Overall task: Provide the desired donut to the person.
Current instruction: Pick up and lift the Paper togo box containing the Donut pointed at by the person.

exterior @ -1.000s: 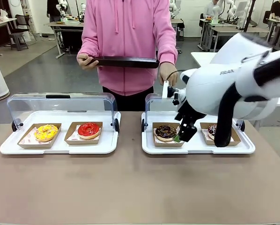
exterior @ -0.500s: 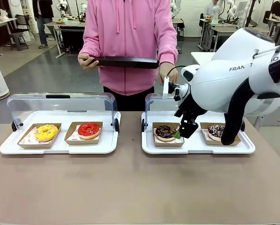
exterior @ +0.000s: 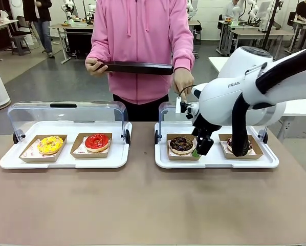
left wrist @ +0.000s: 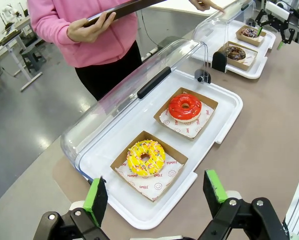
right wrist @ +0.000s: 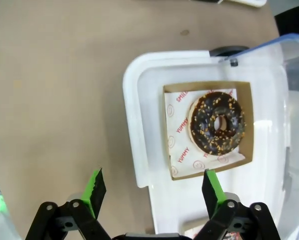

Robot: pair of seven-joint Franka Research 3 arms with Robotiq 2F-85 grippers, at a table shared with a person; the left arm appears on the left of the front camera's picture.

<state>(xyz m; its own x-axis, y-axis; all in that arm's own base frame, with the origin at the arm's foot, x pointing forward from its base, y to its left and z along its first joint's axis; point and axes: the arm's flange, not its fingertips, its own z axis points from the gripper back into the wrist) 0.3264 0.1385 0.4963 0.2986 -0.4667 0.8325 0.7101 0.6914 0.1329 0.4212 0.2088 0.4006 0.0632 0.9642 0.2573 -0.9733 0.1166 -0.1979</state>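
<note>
Two trays (exterior: 66, 160) hold four donuts: one yellow donut (exterior: 50, 144), one red donut (exterior: 96, 141) and two brown donuts (left wrist: 249, 32) (each in its own box). The right gripper (exterior: 198, 149) hangs tipped down just beside the left brown donut (exterior: 181, 144) on the right tray, jaws wide apart and empty. The left gripper (left wrist: 157, 192) hangs near the yellow donut, also wide apart and empty.

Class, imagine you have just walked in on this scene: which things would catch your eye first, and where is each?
The big white right arm dominates the right side, its open tool poised over the chocolate donut in the right display tray. Across the table stands the person in a pink hoodie, holding a dark tray. On the left sit a yellow donut and a red donut.
</note>
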